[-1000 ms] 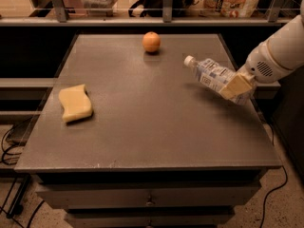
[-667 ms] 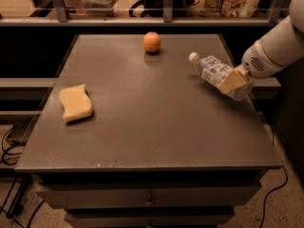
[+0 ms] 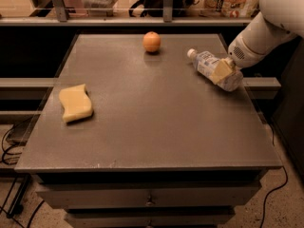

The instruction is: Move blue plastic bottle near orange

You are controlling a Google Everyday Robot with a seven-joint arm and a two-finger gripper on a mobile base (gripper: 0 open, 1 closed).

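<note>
The blue plastic bottle [image 3: 209,66] is held tilted, its white cap pointing up and left, over the table's right edge. My gripper [image 3: 223,71] is shut on the bottle's lower half, with a tan finger pad across its label; the white arm reaches in from the upper right. The orange [image 3: 152,41] sits on the table at the far middle, well to the left of the bottle's cap.
A wavy pale-yellow sponge [image 3: 75,102] lies on the left part of the grey table [image 3: 152,127]. A railing and shelves with clutter run behind the table's far edge. Cables lie on the floor at the left and right.
My gripper has carried the bottle a little down and toward the far side of the table, closer to the orange's row. The orange and sponge have not moved.
</note>
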